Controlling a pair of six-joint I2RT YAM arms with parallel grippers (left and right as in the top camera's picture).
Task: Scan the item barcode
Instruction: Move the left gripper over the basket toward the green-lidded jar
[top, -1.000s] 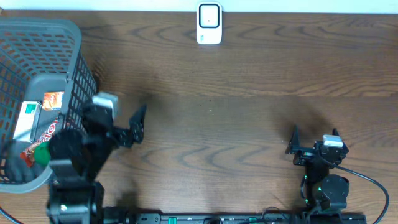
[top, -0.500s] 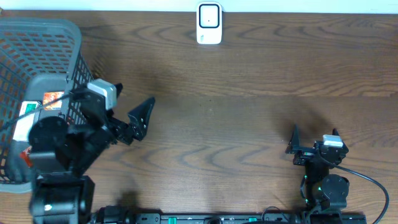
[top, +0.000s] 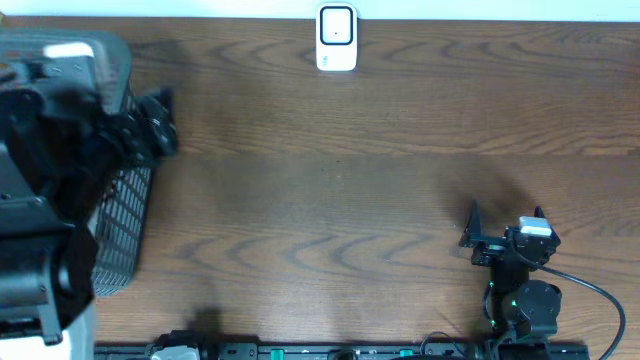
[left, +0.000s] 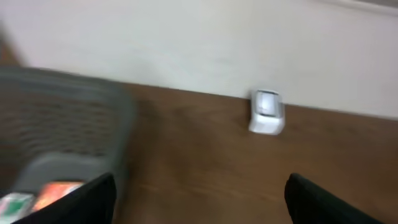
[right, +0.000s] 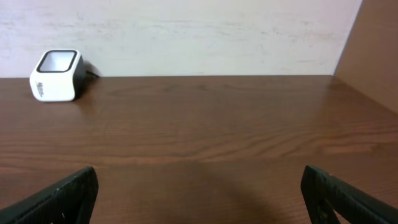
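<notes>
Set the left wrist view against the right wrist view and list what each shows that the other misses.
Left wrist only: the grey plastic mesh basket with blurred orange and green packets inside. Right wrist only: a brown board at the picture's upper right. Both: the white box-shaped barcode scanner on the dark wooden table, against a pale wall.

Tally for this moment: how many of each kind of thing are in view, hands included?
Scanner: 1
Basket: 1
Packs showing in the basket, blurred: 2, orange packet and white-green pack
Hands: 2, left hand and right hand, both open and empty
Total: 6
</notes>
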